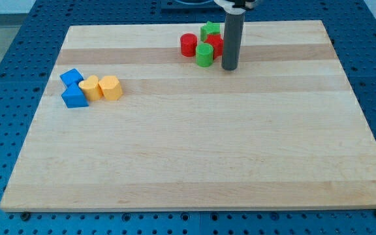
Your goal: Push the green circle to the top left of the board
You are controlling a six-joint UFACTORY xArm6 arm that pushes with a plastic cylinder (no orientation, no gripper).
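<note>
The green circle (pixel 204 55) is a short green cylinder near the view's top centre of the wooden board (pixel 194 156). A red cylinder (pixel 188 45) touches it at its upper left. A red block (pixel 215 44) sits just behind it, and a green star-like block (pixel 209 31) is behind that. My tip (pixel 230 67) rests on the board just to the view's right of the green circle, with a small gap between them. The dark rod rises from it and hides part of the red block.
At the view's left are two blue blocks (pixel 72 78) (pixel 74 96) and two yellow blocks (pixel 91 87) (pixel 110 87), clustered together. The board lies on a blue perforated table (pixel 5 65).
</note>
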